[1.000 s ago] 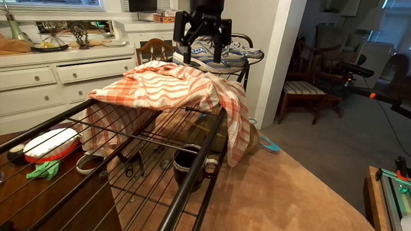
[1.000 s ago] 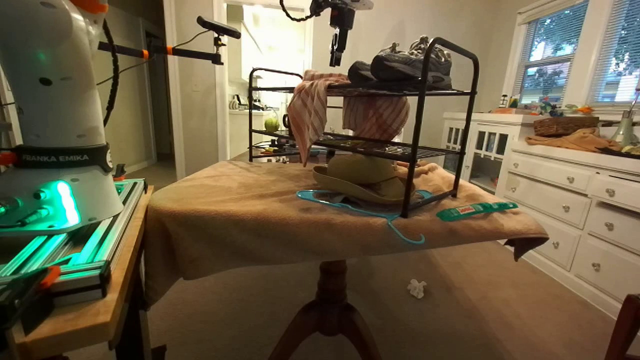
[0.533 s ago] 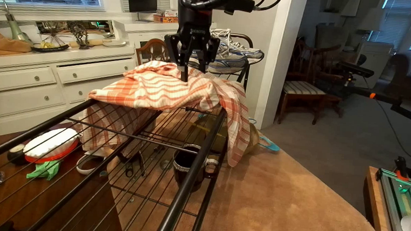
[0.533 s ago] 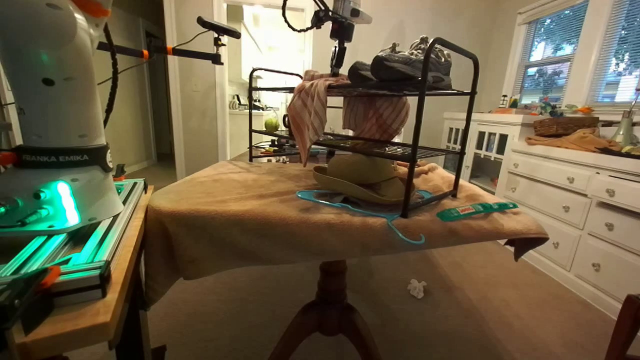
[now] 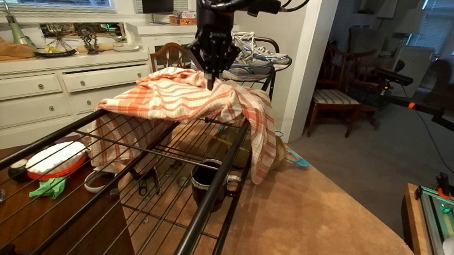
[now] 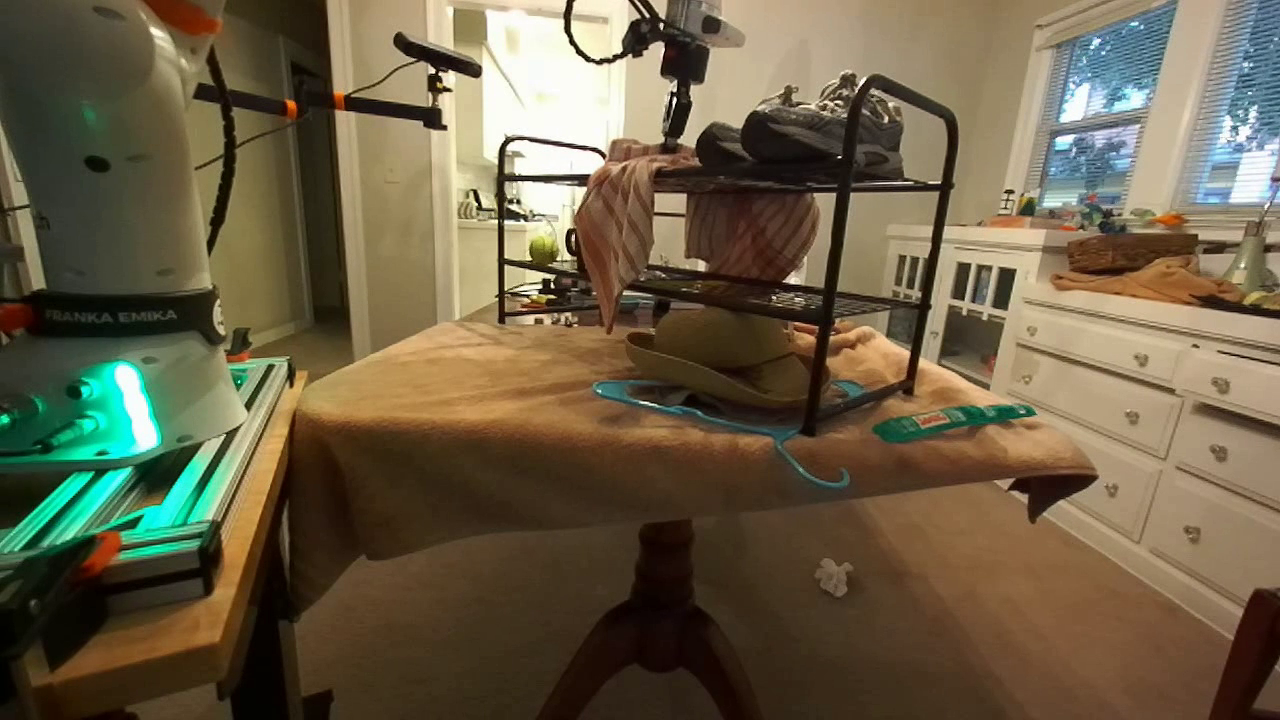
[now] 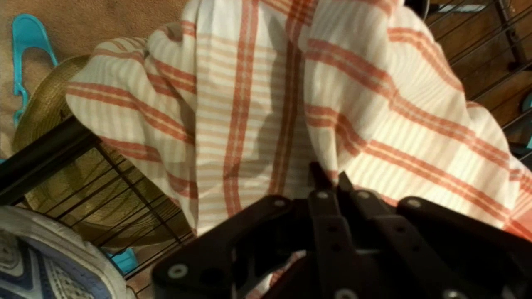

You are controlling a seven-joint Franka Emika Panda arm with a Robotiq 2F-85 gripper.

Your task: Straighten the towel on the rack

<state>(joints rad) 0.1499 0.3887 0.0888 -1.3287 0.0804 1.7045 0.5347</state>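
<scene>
The towel (image 5: pixel 166 97), white with orange-red stripes, lies bunched over the top shelf of the black rack (image 5: pixel 199 219). In an exterior view its two ends hang below that shelf, one a narrow striped flap (image 6: pixel 620 230) on the near side. My gripper (image 5: pixel 210 86) points straight down onto the towel's middle. Seen in the wrist view, the gripper (image 7: pixel 331 176) has its fingers drawn together with a raised fold of the towel (image 7: pixel 257 104) pinched between the tips. Parts of the towel beneath the gripper are hidden.
Grey-blue sneakers (image 5: pixel 249 68) sit on the top shelf close behind the gripper. A dark mug (image 5: pixel 202 190) stands lower in the rack. Underneath are a straw hat (image 6: pixel 720 345) and a blue hanger (image 7: pixel 27 29). The rack's end post (image 6: pixel 827 300) rises beside the shoes.
The gripper has come down from above the rack onto the towel, shifting slightly left in an exterior view. Its fingers have closed from wide apart onto a fold. The towel's drape looks unchanged.
</scene>
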